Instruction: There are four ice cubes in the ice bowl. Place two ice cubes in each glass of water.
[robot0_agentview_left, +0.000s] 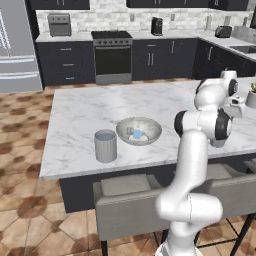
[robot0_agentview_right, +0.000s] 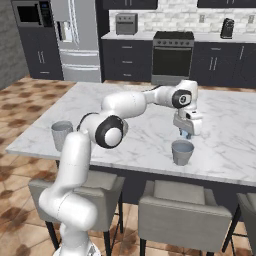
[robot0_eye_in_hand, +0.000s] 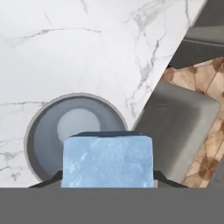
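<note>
On the left part of the marble island counter (robot0_agentview_left: 75, 150), near its front edge, stands one glass of water (robot0_agentview_left: 105, 145), upright, with bluish water at its rim. Just to its right and a little farther from the edge sits the ice bowl (robot0_agentview_left: 139, 131), close beside the glass; I cannot tell if they touch. Inside the bowl lie pale-blue ice cubes (robot0_agentview_left: 137, 134); their number is not clear.

Further right, the white arm reaches over the counter. In the right base view the gripper (robot0_agentview_right: 185, 134) hangs just above the second glass of water (robot0_agentview_right: 182, 152), which stands upright near the front edge, well apart from the first one. The fingers are clenched on one ice cube (robot0_eye_in_hand: 108, 161); in the hand view this pale-blue cube sits between the dark fingertips (robot0_eye_in_hand: 48, 181), and the round mouth of the second glass (robot0_eye_in_hand: 43, 135) lies directly under it. Below the counter edge stand grey chairs (robot0_agentview_right: 177, 212) on the brown tiled floor.
</note>
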